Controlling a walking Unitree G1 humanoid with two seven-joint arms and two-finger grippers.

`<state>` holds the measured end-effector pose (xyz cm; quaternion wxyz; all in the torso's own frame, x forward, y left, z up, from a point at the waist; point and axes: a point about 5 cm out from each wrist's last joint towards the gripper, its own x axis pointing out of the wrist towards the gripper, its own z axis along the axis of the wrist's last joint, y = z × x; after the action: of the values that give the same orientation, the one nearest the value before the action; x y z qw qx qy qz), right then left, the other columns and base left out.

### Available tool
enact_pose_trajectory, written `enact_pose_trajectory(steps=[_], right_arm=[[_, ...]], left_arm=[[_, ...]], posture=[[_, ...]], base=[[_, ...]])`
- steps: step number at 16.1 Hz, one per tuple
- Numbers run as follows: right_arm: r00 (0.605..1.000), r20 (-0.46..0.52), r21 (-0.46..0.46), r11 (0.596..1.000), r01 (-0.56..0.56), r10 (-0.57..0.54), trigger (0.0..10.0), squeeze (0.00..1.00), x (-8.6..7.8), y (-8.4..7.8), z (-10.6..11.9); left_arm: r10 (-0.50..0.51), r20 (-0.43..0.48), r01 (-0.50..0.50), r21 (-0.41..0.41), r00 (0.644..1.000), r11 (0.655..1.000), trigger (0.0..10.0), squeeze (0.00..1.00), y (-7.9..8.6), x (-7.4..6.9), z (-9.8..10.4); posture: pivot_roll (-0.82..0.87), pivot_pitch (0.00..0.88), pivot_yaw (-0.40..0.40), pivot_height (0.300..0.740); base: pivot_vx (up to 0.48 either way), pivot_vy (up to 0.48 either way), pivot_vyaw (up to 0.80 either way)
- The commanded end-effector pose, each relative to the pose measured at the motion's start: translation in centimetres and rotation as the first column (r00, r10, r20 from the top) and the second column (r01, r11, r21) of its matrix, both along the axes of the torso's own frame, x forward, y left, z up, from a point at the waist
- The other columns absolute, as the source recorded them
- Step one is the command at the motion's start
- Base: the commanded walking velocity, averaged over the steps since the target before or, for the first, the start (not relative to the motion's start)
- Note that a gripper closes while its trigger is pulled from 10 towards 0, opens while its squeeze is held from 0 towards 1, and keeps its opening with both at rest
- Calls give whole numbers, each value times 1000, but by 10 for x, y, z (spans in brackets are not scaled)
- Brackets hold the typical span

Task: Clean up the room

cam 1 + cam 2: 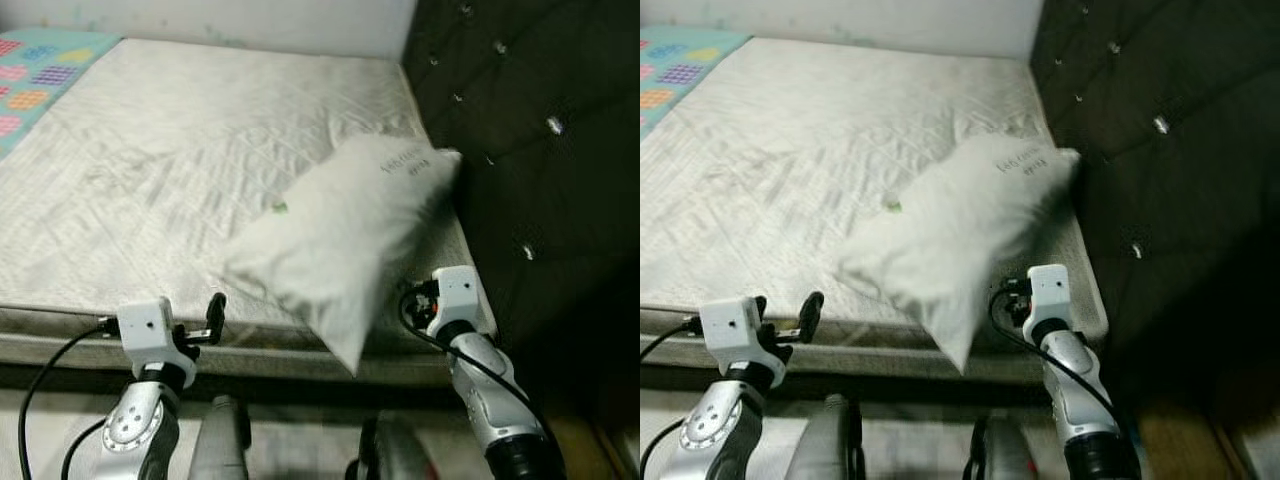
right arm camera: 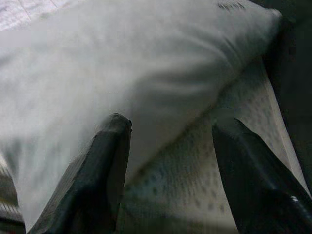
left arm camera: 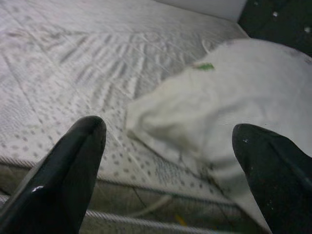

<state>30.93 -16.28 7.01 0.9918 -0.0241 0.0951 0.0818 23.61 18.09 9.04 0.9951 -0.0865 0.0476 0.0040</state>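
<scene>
A white pillow (image 1: 340, 225) lies askew on the bare quilted mattress (image 1: 170, 140), one corner against the headboard and another hanging over the front edge. It carries a small green tag (image 1: 281, 207). My left gripper (image 3: 168, 127) is open, held just before the mattress's front edge and left of the pillow, with nothing between its fingers. My right gripper (image 2: 171, 122) is open at the pillow's lower right side. One finger (image 2: 105, 161) is near the pillow's edge and the other (image 2: 253, 165) is over the mattress.
A dark tufted headboard (image 1: 540, 150) rises along the right of the bed. A colourful patterned cover (image 1: 40, 65) lies at the far left corner. A pale wall (image 1: 250, 20) runs behind the bed. My own legs (image 1: 225, 440) stand below the mattress edge.
</scene>
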Motion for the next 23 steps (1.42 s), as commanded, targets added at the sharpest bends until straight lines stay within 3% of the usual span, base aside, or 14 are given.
enact_pose_trajectory(steps=[1,7,23], right_arm=[[1000,8,-12,1000,-5,5,10000,0,0,-1,2],[999,2,-26,999,-32,32,10000,0,2,2,1],[999,15,-32,999,-34,34,10000,0,7,3,1]], left_arm=[[-1,14,0,3,1000,1000,10000,0,-2,1,4],[-3,45,3,-13,999,1000,10000,0,0,-3,8],[-11,45,12,-28,999,1000,10000,0,0,2,8]], posture=[[70,156,-56,598],[77,163,-65,598],[80,157,-58,598]], base=[[0,0,0],[0,0,0],[314,0,0]])
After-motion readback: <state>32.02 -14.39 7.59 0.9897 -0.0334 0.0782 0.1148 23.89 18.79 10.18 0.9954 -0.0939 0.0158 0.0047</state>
